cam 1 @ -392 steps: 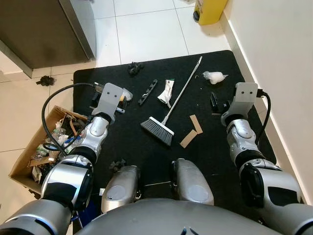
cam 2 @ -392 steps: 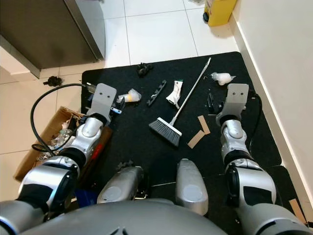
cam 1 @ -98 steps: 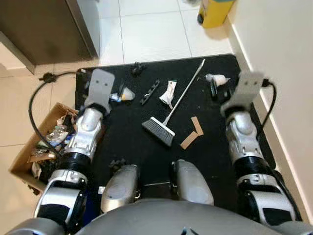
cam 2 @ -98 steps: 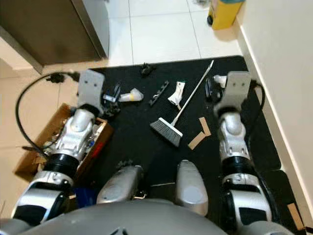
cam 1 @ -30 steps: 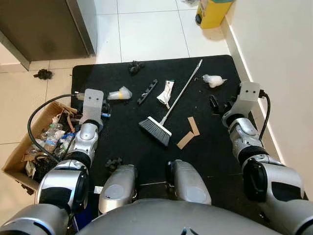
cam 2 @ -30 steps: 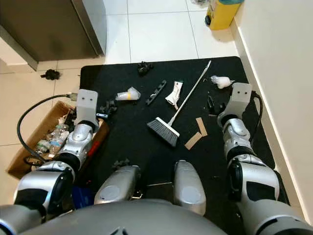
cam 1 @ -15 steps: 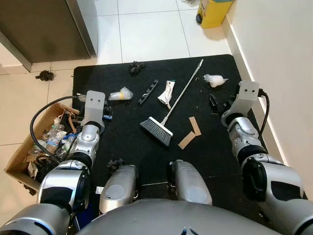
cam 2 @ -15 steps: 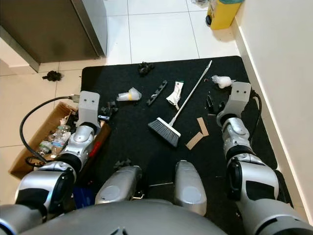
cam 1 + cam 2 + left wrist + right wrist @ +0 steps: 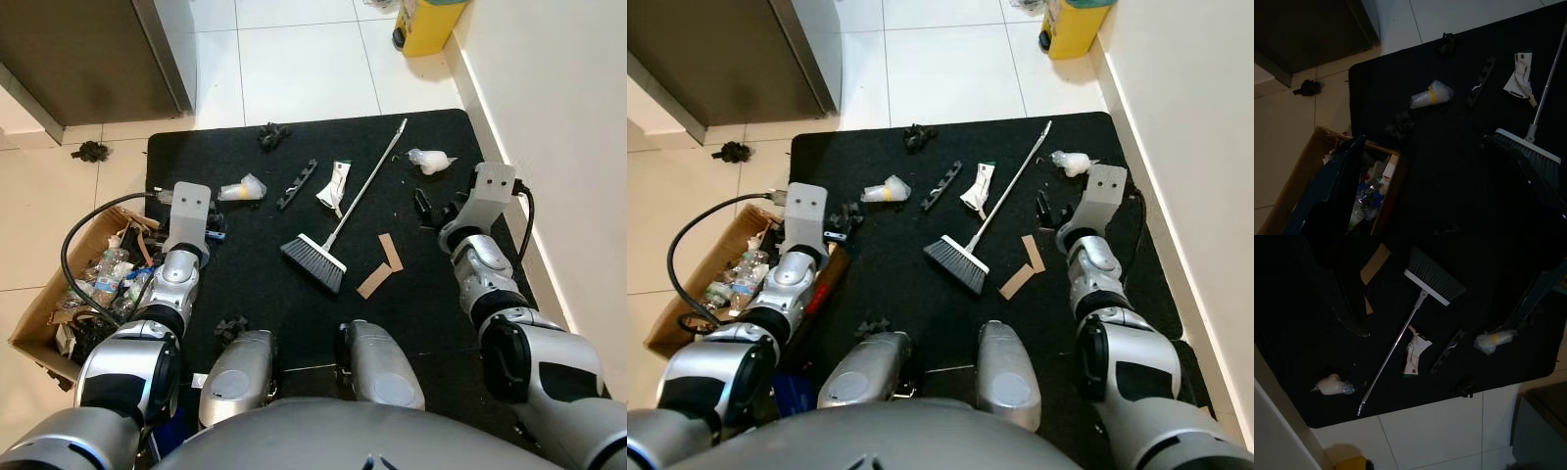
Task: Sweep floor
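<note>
A broom lies flat on the black mat [image 9: 255, 294], its grey brush head [image 9: 313, 260] nearest me and its thin metal handle [image 9: 364, 184] running away to the right. Litter is spread on the mat around it: a clear plastic wad [image 9: 241, 188], a black strip [image 9: 296, 183], a white wrapper [image 9: 332, 183], a white plastic wad [image 9: 429, 160] and two cardboard scraps [image 9: 380, 264]. My left gripper [image 9: 214, 227] hovers over the mat's left edge, open and holding nothing. My right gripper [image 9: 436, 208] hovers right of the handle, open and holding nothing.
A cardboard box [image 9: 39, 304] full of rubbish stands at the mat's left edge. A white wall [image 9: 558, 117] runs along the right, with a yellow bin [image 9: 423, 20] at the far end. A dark cabinet [image 9: 78, 49] stands far left. A black clump lies on the tiles.
The left gripper has shifted a little and sunk slightly over the last few seconds. In the last second the right gripper shifted slightly left. The broom and litter lie where they were.
</note>
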Motion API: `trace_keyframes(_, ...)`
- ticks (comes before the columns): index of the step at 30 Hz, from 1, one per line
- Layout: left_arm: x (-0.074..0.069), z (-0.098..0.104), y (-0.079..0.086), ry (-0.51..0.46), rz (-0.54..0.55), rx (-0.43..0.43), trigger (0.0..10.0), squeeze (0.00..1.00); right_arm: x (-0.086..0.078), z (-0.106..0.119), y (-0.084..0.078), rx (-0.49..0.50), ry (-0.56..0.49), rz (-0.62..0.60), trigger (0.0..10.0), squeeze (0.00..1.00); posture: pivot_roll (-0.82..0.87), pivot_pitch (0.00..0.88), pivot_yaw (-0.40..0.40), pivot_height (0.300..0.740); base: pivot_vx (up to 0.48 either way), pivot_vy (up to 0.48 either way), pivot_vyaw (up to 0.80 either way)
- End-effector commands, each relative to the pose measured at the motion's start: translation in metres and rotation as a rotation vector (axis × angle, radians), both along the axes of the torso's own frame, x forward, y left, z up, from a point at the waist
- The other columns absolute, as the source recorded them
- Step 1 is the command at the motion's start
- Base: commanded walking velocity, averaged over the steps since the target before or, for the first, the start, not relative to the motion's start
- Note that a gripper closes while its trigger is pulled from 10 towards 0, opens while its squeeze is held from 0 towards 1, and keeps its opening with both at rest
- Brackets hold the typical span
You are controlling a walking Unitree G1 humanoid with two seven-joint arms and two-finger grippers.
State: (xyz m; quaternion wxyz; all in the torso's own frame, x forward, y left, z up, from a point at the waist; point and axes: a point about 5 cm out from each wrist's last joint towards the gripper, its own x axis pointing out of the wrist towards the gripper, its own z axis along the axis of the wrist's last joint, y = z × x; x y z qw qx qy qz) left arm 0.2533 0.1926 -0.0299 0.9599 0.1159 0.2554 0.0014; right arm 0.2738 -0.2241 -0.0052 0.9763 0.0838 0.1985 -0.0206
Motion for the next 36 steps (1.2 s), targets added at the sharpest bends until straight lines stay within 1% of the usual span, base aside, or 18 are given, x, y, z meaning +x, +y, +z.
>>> trace_keyframes(1,-0.002,-0.001,0.008,0.009,0.008,0.011,10.0,0.0,-0.002,-0.001,0.0,0.013,-0.001,-0.011,10.0,0.0,0.04,0.0,-0.006,0.74,0.0,0.0,0.0)
trace_keyframes(4,-0.001,0.0,0.008,0.008,0.002,0.008,10.0,0.0,0.0,0.0,0.0,0.013,-0.006,-0.012,10.0,0.0,0.01,0.0,0.005,0.74,0.0,0.0,0.0)
trace_keyframes(8,0.0,0.001,0.009,0.009,0.001,0.006,10.0,0.0,0.001,0.001,0.0,0.012,-0.011,-0.017,10.0,0.0,0.01,0.0,0.018,0.74,0.0,0.0,0.0)
trace_keyframes(36,0.013,0.009,0.006,-0.004,0.011,0.002,10.0,0.0,0.012,0.009,0.0,0.0,-0.013,-0.025,10.0,0.0,0.02,0.0,-0.001,0.74,0.0,0.0,0.0)
